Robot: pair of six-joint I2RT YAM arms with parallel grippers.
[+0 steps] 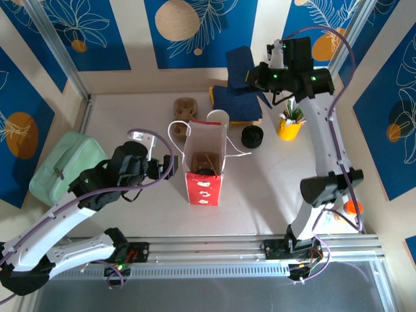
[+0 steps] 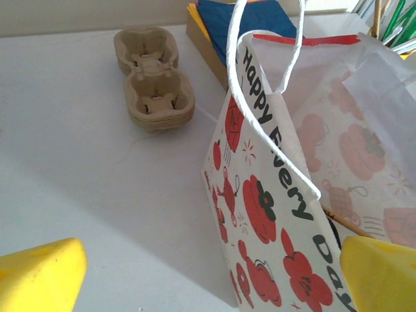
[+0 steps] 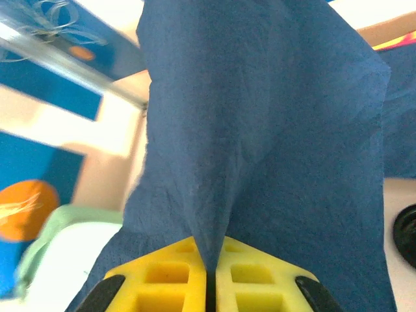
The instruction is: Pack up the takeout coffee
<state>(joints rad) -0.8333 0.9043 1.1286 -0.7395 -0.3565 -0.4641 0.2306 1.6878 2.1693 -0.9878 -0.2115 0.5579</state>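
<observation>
**Top external view.** The right gripper (image 1: pixel 251 77), closed on a single blue napkin (image 1: pixel 240 60), hangs above the napkin stack (image 1: pixel 237 103) near the worktop's far edge, right of centre. The left gripper (image 1: pixel 160 168) is spread wide and holds nothing. It sits just beside the left wall of the paper bag (image 1: pixel 205 187), which stands upright at mid-worktop. The takeout coffee (image 1: pixel 205 171) is judged to sit inside the bag in a brown carrier: a dark round top shows, but the cup's sides are hidden. A black round piece (image 1: pixel 252 135) lies between the bag and the yellow cup of sticks (image 1: pixel 289 125).

**Left wrist view.** The yellow fingertips (image 2: pixel 39 276) stand far apart, with the bag's printed wall ahead of them. Spare cup carriers (image 2: pixel 153 78) lie beyond, toward the far edge.

**Right wrist view.** The pads (image 3: pixel 175 279) meet on a fold of the napkin, which spreads away from them as a broad limp sheet.

**Step in hand (judged): napkin into bag.**
- Carry the sheet over the bag's mouth, clear of the white handles (image 2: pixel 260 97).
- Lower it until most of it is below the rim, beside the coffee, and only then release.
- The bag looks light, so the left gripper could steady its wall against tipping.
</observation>
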